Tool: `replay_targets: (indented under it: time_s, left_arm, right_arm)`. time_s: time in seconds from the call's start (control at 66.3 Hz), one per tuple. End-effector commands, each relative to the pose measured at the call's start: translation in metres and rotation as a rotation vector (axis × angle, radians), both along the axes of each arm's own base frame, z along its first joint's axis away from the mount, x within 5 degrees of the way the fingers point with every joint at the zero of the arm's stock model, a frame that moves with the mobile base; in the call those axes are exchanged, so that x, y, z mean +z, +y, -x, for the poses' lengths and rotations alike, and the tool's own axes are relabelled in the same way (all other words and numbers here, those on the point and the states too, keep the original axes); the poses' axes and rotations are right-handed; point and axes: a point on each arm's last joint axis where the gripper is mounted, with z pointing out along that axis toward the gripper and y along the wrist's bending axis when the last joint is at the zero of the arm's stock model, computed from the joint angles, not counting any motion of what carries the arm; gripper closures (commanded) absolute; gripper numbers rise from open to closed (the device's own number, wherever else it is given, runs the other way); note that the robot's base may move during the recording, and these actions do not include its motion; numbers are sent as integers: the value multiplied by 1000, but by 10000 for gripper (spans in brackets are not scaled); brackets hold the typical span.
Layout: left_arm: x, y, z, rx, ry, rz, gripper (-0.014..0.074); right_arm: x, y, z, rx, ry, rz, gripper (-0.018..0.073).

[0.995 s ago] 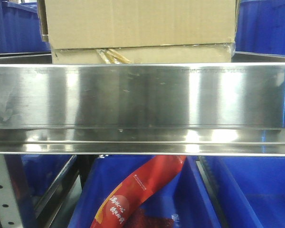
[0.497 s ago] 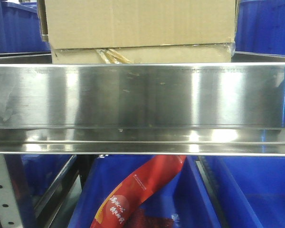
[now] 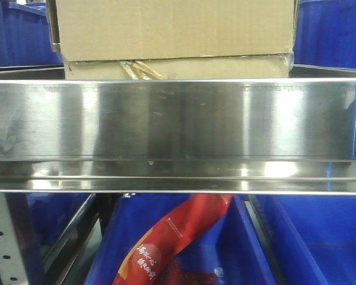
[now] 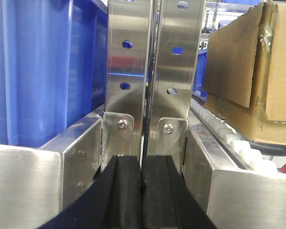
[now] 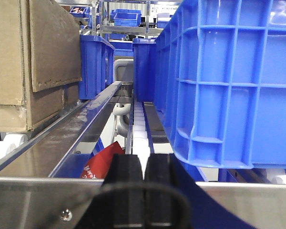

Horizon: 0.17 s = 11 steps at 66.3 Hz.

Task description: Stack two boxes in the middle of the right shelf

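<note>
Both black-padded grippers, left [image 4: 142,191] and right [image 5: 145,183], are seen fully closed, empty, flanking stacked brown corrugated cardboard boxes [image 3: 175,35] on the shiny stainless-steel shelf [image 3: 178,127].

Blue crate [image 5: 229,81]: fills the right wrist view from 12 to 4 o'clock.
Red packet [image 3: 166,243]: front view, 6 o'clock, tilted inside blue bin [image 3: 249,249].

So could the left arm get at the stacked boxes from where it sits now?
Probably yes. The left tool is shut and empty at the shelf edge; the boxes sit to its right on the rollers, nothing between. The upright is straight ahead, not in that path.
</note>
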Motion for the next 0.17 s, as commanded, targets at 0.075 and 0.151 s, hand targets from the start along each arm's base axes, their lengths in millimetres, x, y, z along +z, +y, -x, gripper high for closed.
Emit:
replay_targets:
  time_s: [0.075, 0.151]
  left_arm:
    - [3, 0, 1, 2, -23, -1, 708]
    - [3, 0, 1, 2, -23, -1, 708]
  right_arm:
    - [1, 0, 0, -7, -26, 9, 722]
    - [1, 0, 0, -7, -26, 9, 722]
